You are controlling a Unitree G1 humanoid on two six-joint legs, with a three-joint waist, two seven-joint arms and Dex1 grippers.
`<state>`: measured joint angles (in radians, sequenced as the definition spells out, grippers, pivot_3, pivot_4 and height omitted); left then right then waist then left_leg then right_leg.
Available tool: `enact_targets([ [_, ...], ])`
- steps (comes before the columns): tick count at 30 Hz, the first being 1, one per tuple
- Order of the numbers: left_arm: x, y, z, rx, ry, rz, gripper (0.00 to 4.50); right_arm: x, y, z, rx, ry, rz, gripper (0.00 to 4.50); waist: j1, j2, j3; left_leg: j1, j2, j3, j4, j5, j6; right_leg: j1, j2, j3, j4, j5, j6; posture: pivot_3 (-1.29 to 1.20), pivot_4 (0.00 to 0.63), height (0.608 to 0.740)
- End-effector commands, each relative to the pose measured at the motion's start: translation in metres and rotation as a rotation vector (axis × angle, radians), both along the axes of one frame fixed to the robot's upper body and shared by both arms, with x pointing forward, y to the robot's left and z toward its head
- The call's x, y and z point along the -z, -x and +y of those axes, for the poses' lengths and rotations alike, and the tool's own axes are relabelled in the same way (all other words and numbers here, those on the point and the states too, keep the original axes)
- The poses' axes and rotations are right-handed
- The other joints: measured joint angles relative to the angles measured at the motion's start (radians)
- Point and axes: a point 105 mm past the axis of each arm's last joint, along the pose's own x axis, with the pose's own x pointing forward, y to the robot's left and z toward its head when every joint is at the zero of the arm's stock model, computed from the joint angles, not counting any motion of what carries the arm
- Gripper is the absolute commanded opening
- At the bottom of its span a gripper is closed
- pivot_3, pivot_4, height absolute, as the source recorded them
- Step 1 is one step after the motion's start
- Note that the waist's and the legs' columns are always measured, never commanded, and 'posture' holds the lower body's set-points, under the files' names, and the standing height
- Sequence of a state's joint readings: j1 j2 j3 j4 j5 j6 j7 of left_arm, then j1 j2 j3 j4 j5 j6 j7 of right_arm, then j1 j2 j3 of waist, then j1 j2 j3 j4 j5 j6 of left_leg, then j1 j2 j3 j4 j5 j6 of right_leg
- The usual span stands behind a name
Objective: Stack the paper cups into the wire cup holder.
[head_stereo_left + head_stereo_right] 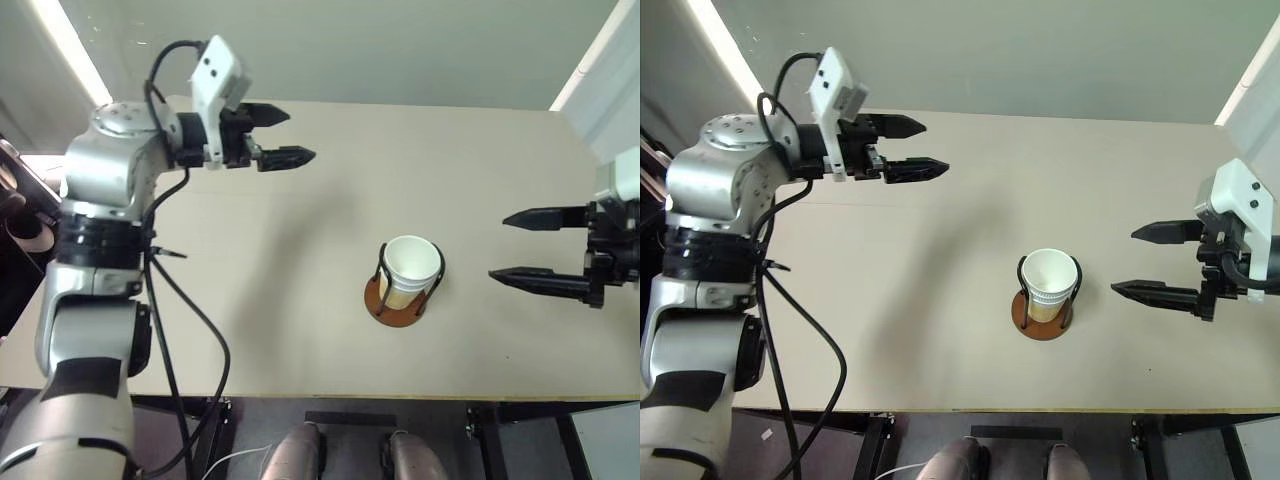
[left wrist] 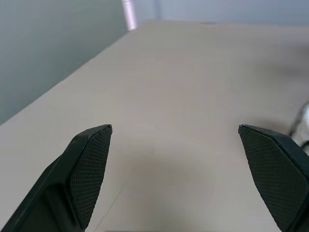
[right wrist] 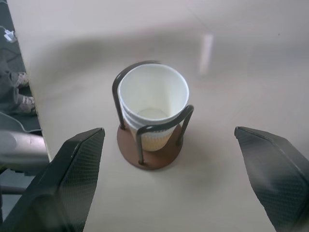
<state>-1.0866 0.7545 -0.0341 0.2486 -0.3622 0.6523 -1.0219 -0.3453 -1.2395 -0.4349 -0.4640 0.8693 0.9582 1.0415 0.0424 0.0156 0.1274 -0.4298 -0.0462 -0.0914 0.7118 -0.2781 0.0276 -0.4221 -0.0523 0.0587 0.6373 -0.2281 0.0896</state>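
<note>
Between both spread, empty grippers, left gripper and right gripper, paper cups sit nested inside the wire cup holder; stacking looks complete.

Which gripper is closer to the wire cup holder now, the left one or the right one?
The right. The right gripper hangs open just beside the wire cup holder, on its right. The left gripper is open too, farther away over the table's far left part.

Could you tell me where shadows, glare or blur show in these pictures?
Left eye view: soft shadow on the table beneath the left end effector. Right wrist view: the paper cups are sharp, a pale blurred streak lies beyond them. Left wrist view: far table edge is soft.
</note>
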Motion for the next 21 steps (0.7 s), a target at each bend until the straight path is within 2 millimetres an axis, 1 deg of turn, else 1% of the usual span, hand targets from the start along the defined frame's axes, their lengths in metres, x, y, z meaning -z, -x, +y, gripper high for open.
enact_targets([
  [1, -0.013, 0.012, 0.019, -0.073, 0.029, -0.04, 4.48, -0.005, -0.006, -0.007, 0.034, -0.02, -0.023, 4.5, -0.003, 0.0, 0.0, 0.001, 0.001, 0.0, 0.0, 0.0, 0.0, 0.0, 0.0, 0.0, 0.0, 0.0, 0.0, 0.0, 0.15, 0.74],
  [6, -0.01, 0.011, 0.022, -0.104, 0.041, -0.038, 4.48, -0.005, -0.01, -0.013, 0.055, -0.017, -0.018, 4.5, 0.004, 0.0, 0.0, 0.004, 0.0, -0.001, -0.001, 0.0, -0.001, 0.004, 0.0, 0.0, 0.0, 0.0, 0.0, 0.0, 0.15, 0.74],
  [9, -0.007, 0.009, 0.016, -0.091, 0.044, -0.038, 4.48, -0.005, -0.01, -0.011, 0.056, -0.005, -0.029, 4.5, 0.004, 0.0, 0.0, 0.007, 0.0, -0.001, -0.001, 0.0, -0.001, 0.008, 0.0, 0.0, -0.001, 0.0, 0.0, 0.0, 0.15, 0.74],
  [13, -0.004, 0.007, 0.007, -0.063, 0.062, -0.03, 4.48, -0.004, -0.01, -0.014, 0.073, 0.004, -0.034, 4.5, 0.003, 0.0, 0.0, 0.008, 0.0, -0.001, -0.002, 0.0, -0.001, 0.008, 0.0, 0.0, 0.0, 0.0, 0.0, 0.0, 0.15, 0.74],
  [21, 0.002, 0.004, -0.003, -0.046, 0.082, -0.018, 4.48, -0.004, -0.012, -0.02, 0.094, 0.013, -0.042, 4.5, 0.001, 0.0, 0.0, 0.008, 0.0, -0.001, -0.003, 0.0, -0.001, 0.008, 0.0, 0.0, 0.0, 0.0, 0.0, 0.0, 0.15, 0.74],
])
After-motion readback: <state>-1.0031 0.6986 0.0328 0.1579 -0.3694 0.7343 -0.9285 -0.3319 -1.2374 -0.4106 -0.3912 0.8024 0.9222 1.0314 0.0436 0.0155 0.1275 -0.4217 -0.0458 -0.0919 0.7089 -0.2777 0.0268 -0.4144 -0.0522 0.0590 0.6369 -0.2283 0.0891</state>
